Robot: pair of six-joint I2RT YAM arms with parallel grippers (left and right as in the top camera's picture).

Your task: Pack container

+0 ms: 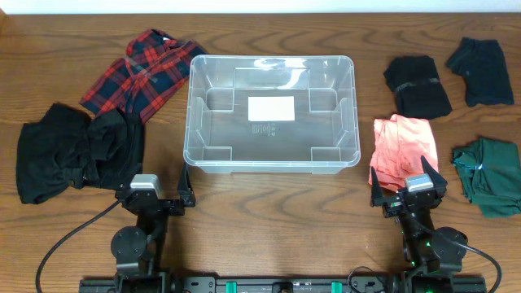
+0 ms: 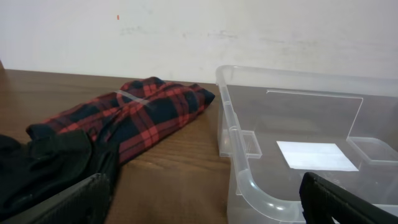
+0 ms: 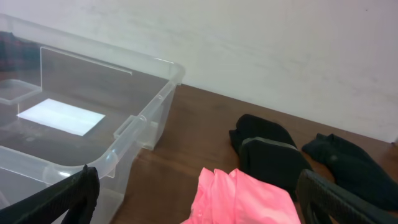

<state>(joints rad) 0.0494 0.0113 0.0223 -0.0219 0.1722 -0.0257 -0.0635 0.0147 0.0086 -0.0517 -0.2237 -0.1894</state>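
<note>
The container (image 1: 195,114) is a large clear plastic bin with a white label on its base, standing at the table's middle; nothing lies in it. It also shows in the left wrist view (image 2: 249,180) and the right wrist view (image 3: 149,93). My left gripper (image 1: 155,198) is open and holds nothing, in front of the bin's near left corner. My right gripper (image 1: 409,194) is open and holds nothing, just in front of a pink garment (image 1: 403,146), which also shows in the right wrist view (image 3: 242,199).
Left of the bin lie a red plaid shirt (image 1: 142,69) and a black garment (image 1: 73,150). On the right lie a black garment (image 1: 417,85), a dark teal garment (image 1: 480,72) and a green garment (image 1: 492,172).
</note>
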